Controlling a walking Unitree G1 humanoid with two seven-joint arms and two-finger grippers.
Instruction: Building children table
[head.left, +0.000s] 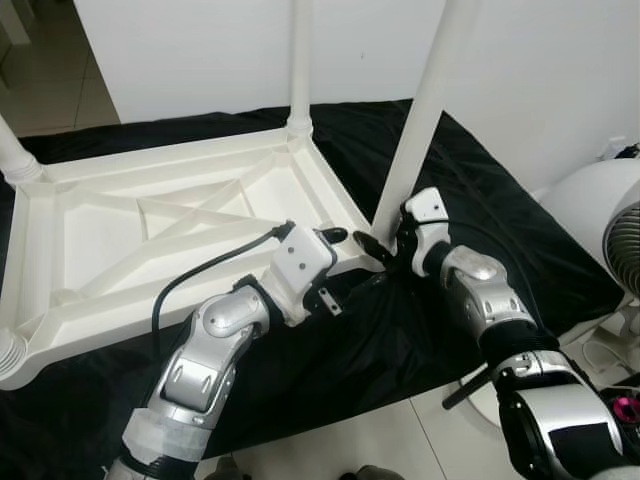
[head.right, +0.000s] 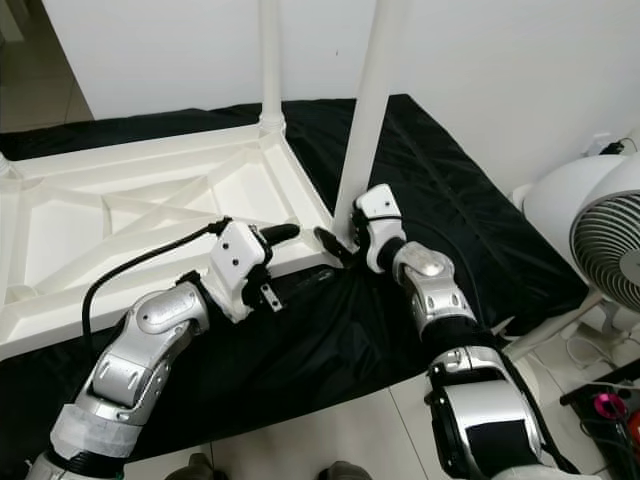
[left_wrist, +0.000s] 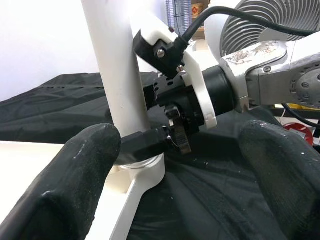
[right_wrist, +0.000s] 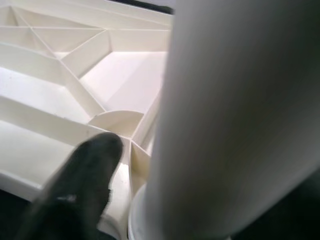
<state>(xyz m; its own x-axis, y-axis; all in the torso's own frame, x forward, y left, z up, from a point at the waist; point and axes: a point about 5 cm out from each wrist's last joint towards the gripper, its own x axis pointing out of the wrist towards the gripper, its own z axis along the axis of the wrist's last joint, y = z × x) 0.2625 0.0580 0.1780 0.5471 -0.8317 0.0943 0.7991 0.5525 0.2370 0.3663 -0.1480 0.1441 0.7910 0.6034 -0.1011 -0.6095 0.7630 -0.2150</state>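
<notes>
The white table top (head.left: 150, 230) lies upside down on a black cloth (head.left: 480, 230), ribbed underside up, with one leg stub at its far left corner, one leg (head.left: 300, 60) upright at the far corner, and a further leg (head.left: 425, 110) seated in the near right corner socket. The left gripper (head.left: 335, 262) hovers at the near edge of the frame just beside that socket, its fingers (left_wrist: 75, 180) spread wide and holding nothing. The right gripper (head.left: 385, 245) is at the base of the near leg, one finger (right_wrist: 90, 165) standing clear of the shaft where it meets the socket; the opposing finger is hidden, but the grip appears open around the leg, not yet closed on it. Judged step: seating or turning this leg home. Done well, the leg stays plumb and the left gripper braces the frame rim against rotation. Room to the left is taken by the frame; the wall stands close behind; a fan (head.left: 610, 230) sits near the right arm's elbow and limits swing on that side.
</notes>
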